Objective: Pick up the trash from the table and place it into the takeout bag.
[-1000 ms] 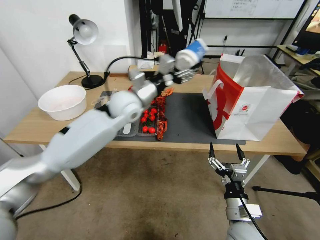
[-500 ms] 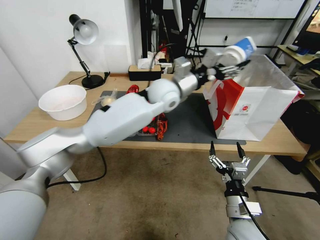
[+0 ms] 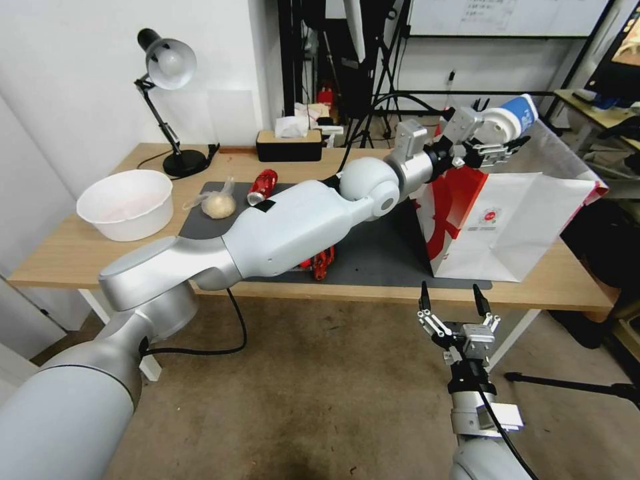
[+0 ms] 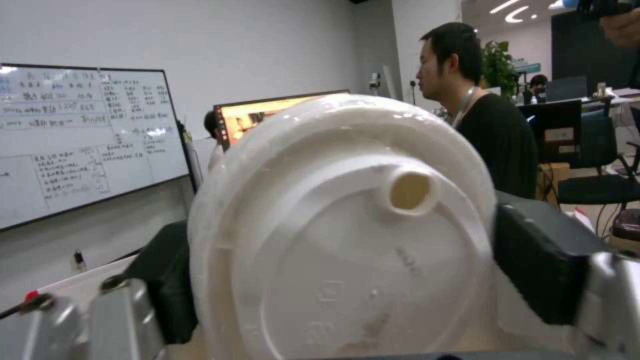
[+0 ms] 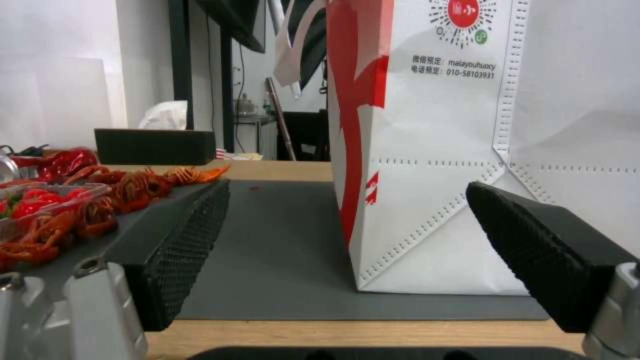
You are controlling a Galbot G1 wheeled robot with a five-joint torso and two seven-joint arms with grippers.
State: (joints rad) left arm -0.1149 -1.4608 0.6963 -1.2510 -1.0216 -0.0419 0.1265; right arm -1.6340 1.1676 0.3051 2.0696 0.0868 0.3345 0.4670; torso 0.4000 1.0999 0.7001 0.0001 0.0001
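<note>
The left gripper (image 3: 497, 140), opening around the blue cup (image 3: 512, 119), has swung farther across and now has it above the takeout bag (image 3: 527, 220) mouth. The right gripper (image 3: 452, 308) waits spread open in front of the table (image 3: 80, 257) edge.

My head view is bright and evenly lit, soft shadows under the table (image 3: 87, 257), straight lines bowing at the edges. Up close on my left wrist, the white lid (image 4: 347, 230) looks soft and glossy with glare; ceiling lights glow behind.
</note>
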